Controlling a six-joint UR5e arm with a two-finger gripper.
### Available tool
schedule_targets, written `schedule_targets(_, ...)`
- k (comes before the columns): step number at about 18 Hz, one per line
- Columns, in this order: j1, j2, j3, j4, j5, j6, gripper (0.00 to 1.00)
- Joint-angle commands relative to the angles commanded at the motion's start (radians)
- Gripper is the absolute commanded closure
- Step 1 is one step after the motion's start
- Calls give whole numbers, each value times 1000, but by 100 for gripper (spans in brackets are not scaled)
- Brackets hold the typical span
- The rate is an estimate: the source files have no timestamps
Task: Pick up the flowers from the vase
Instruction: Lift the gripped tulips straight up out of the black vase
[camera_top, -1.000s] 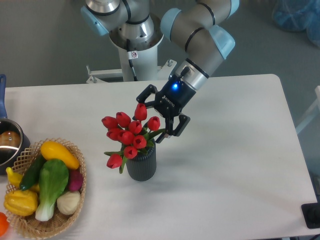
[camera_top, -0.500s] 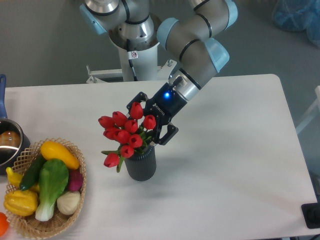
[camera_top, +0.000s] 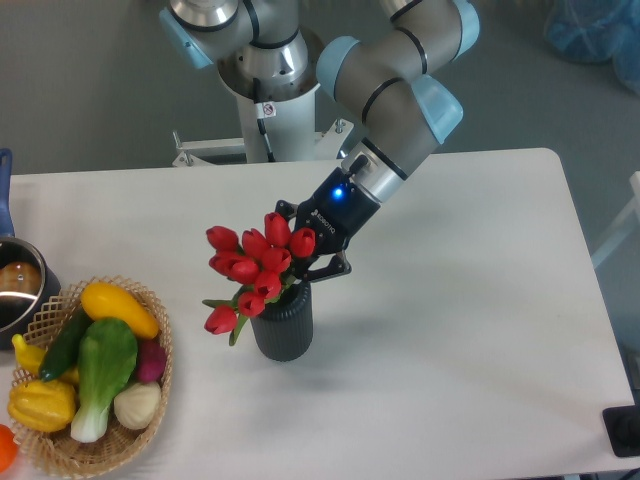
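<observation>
The flowers (camera_top: 252, 264), a bunch of red tulip buds with green stems, stand in the dark ribbed vase (camera_top: 283, 326) near the middle of the white table. My gripper (camera_top: 303, 256) comes in from the upper right, just above the vase mouth. Its fingers are closed in on the right side of the bunch, at the stems and inner buds. The buds are squeezed together and hide the fingertips. One bud droops low on the left. The stems are still inside the vase.
A wicker basket (camera_top: 157, 392) of vegetables sits at the front left of the table (camera_top: 450, 330). A metal pot (camera_top: 14, 292) stands at the left edge. The arm's base (camera_top: 270, 90) rises behind the table. A dark object (camera_top: 622, 432) is at the lower right corner.
My gripper moved left and down into the bunch, then its fingers closed from wide open onto the flowers. The buds have drawn closer together.
</observation>
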Motion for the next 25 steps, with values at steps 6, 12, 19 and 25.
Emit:
schedule_targets(6, 5, 5, 54, -2, 0, -75, 100)
schedule_targets(12, 12, 15, 55, -8, -18, -77, 100)
schedule_targets(19, 34, 55, 43, -14, -26, -94, 100)
schedule_targets(25, 75, 97, 45, -54, -72, -97, 100)
